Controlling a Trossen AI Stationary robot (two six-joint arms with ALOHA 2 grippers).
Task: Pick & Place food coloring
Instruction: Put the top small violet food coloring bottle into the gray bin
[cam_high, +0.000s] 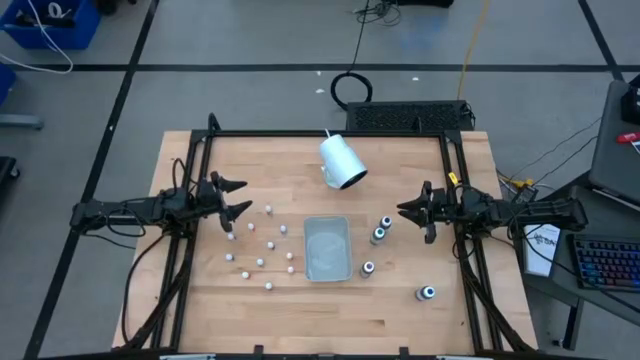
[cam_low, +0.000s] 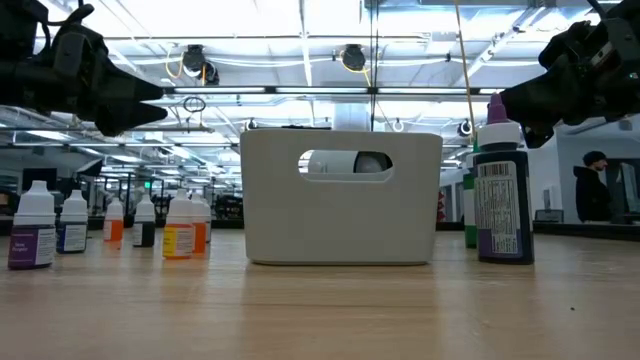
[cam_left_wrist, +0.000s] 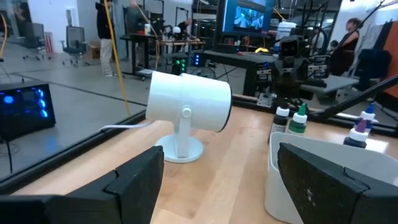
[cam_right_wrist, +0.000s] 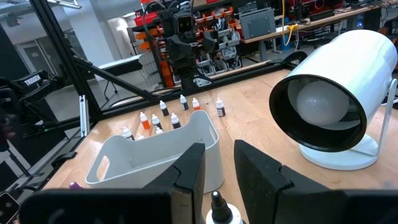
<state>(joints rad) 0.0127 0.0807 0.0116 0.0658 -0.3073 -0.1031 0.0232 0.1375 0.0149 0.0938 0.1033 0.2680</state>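
Wooden boards make up the surface (cam_high: 200, 300), and the food coloring is spread over it as two groups of little bottles. The small whitish bottles (cam_high: 262, 243) are stood in a loose bunch on the left of the grey tray (cam_high: 327, 249). The four dark bottles (cam_high: 379, 234) are set to the right of the tray, one of them well apart near the front edge. Every bottle is stood upright, so its long way runs up and down and its cap is pointed at the ceiling. A white lamp (cam_high: 342, 162) is placed behind the tray. The left hand (cam_high: 236, 198) is held above the whitish bottles, wide open, with nothing in it. The right hand (cam_high: 405, 211) is held just beside the dark bottles, slightly open, and nothing is held in it.
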